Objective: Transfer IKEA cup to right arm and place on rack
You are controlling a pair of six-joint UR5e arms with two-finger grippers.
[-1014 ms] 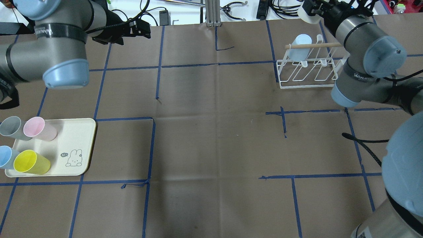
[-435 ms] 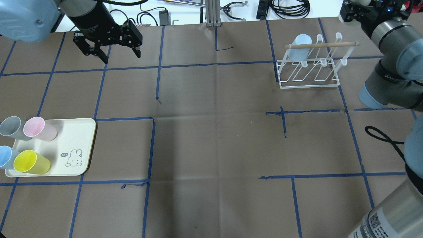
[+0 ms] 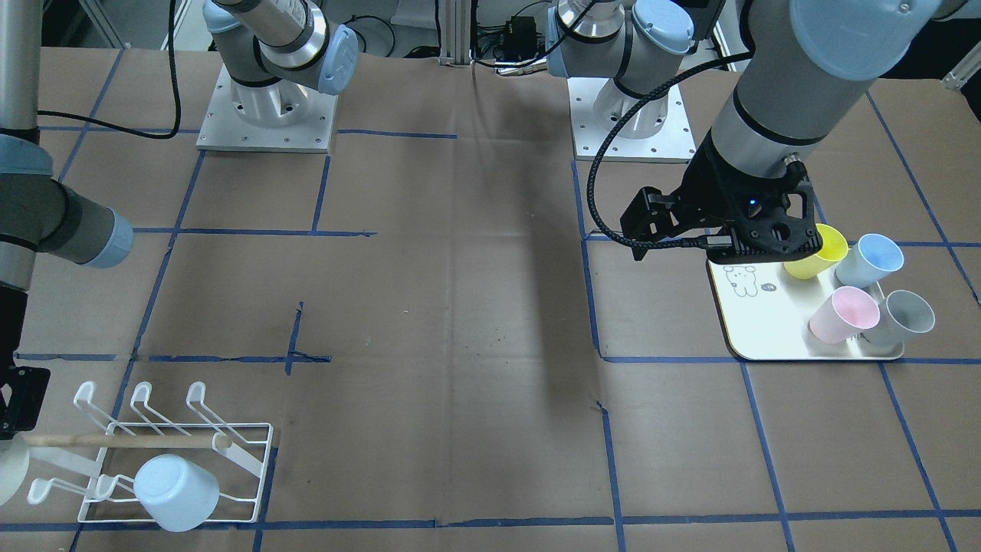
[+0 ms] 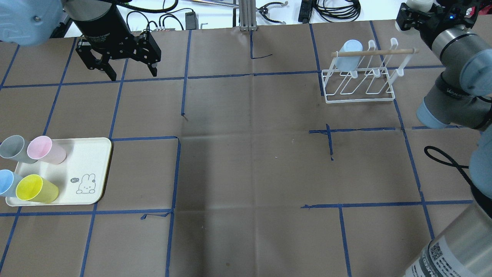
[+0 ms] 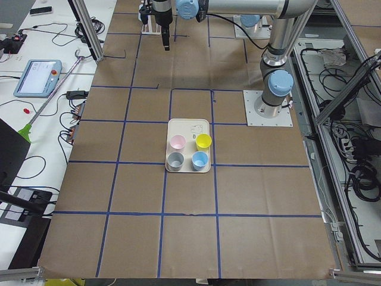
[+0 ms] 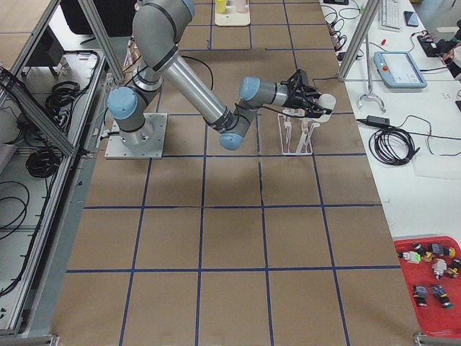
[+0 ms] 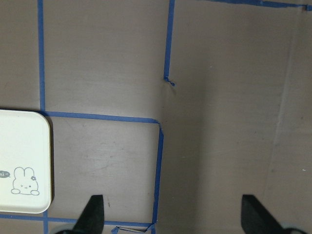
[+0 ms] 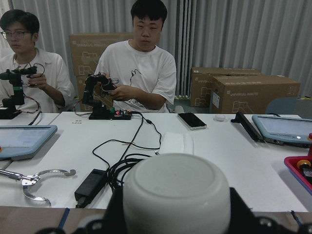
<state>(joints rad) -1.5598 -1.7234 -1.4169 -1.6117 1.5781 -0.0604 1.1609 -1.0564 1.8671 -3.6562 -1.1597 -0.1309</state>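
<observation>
My right gripper (image 4: 417,11) is shut on a white cup (image 8: 175,195), held sideways above the table's far right edge, beyond the rack. The cup also shows in the overhead view (image 4: 421,4) and at the left edge of the front view (image 3: 9,469). The white wire rack (image 4: 359,90) with its wooden dowel (image 4: 376,52) holds a light blue cup (image 4: 348,55) on its left prong. My left gripper (image 4: 132,71) is open and empty, pointing down over the far left of the table; its fingertips (image 7: 92,214) frame bare paper.
A cream tray (image 4: 88,169) at the near left holds grey (image 4: 11,148), pink (image 4: 44,149), blue (image 4: 7,182) and yellow (image 4: 34,188) cups. Blue tape lines cross the brown table. Two operators sit behind a white bench beyond the far edge.
The right gripper has carried the white cup to the right, past the rack's far corner. The left arm has swung up, and its gripper now points down and has drifted left.
</observation>
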